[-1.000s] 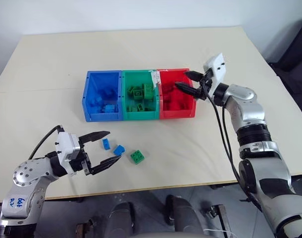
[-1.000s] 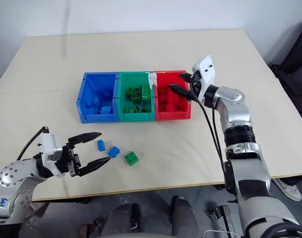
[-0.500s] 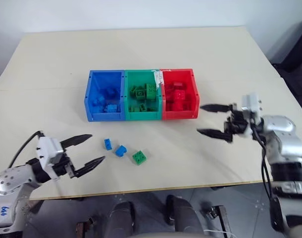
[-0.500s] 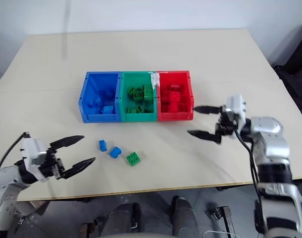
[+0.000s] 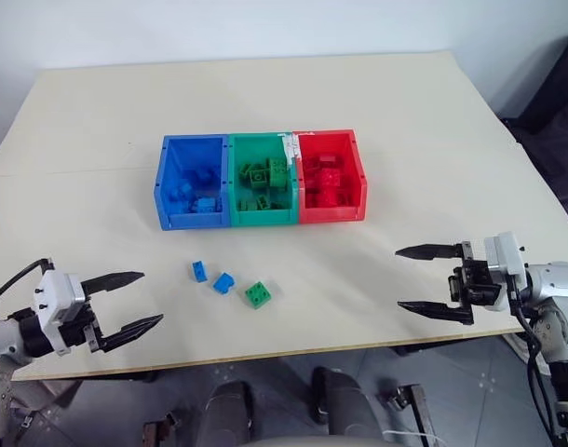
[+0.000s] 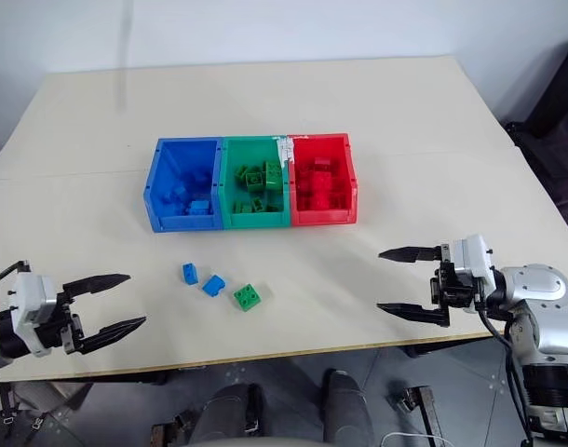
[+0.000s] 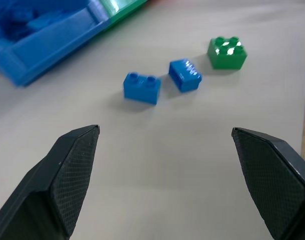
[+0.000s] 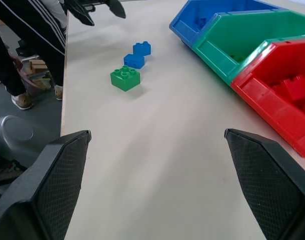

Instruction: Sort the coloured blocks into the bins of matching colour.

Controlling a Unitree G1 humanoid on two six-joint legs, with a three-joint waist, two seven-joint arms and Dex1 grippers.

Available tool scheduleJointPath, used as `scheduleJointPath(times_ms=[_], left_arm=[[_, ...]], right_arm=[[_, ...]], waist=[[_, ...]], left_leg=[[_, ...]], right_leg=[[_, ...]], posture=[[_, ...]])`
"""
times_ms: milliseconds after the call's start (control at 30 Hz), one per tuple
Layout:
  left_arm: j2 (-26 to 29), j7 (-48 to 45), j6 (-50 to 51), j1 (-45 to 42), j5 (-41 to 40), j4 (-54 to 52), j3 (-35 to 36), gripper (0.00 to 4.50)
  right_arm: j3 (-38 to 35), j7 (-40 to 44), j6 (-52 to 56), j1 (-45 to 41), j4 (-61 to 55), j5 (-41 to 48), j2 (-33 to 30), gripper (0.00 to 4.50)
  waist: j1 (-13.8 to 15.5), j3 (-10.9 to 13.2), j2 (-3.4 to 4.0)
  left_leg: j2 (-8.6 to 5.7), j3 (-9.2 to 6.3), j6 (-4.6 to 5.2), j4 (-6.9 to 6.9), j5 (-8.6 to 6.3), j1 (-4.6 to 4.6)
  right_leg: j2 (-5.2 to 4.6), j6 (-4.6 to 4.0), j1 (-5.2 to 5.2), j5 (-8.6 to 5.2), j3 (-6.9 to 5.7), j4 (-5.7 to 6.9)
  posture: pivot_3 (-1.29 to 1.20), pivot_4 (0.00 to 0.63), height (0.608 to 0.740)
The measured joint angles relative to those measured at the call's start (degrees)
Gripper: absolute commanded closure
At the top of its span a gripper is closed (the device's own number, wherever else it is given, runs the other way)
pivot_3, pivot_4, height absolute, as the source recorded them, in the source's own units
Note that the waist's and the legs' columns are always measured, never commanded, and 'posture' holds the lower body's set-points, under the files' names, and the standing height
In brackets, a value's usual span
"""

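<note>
Binned: most blocks, by colour. Outstanding on table [image 5: 433, 121]: two blue bricks [image 5: 199, 271] [image 5: 224, 282], one green brick [image 5: 258, 294]. Left gripper [image 5: 124, 303] and right gripper [image 5: 431, 279]: both spread wide, nothing held.

Blue, green, red bins [image 5: 230, 203]; two blue blocks [image 5: 212, 277], one green block [image 5: 258, 294].
</note>
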Motion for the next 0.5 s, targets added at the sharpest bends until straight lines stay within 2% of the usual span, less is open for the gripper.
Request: scheduleJointPath(times_ms=[267,400,500], left_arm=[[0.02,1.46,5.94,-16.27,6.13,-6.90,-17.94,0.00],[-2.76,2.58,9.82,-23.90,10.38,-7.99,-28.19,0.00],[-4.63,5.03,13.93,-26.72,13.62,-8.06,-33.04,0.00]], right_arm=[[-1.76,-2.49,2.40,3.45,-9.18,3.58,0.16,0.02],[-2.14,-5.88,3.46,7.08,-14.14,4.51,1.45,0.02],[-3.07,-7.77,3.50,9.52,-15.71,4.49,1.49,0.02]], waist=[[1.46,0.00,0.00],[1.71,-0.01,0.00],[1.61,0.00,-0.01]], left_leg=[[-0.03,0.06,0.00,0.07,0.00,0.02],[-0.05,0.13,-0.03,0.13,0.01,0.00],[-0.04,0.20,-0.02,0.14,0.01,0.01]], right_leg=[[0.00,0.04,0.01,0.03,0.03,0.08],[0.00,0.05,0.01,0.03,0.05,0.06],[0.00,0.07,0.01,0.04,0.07,0.02]], posture=[[0.00,0.150,0.740],[0.00,0.150,0.740],[0.00,0.150,0.740]])
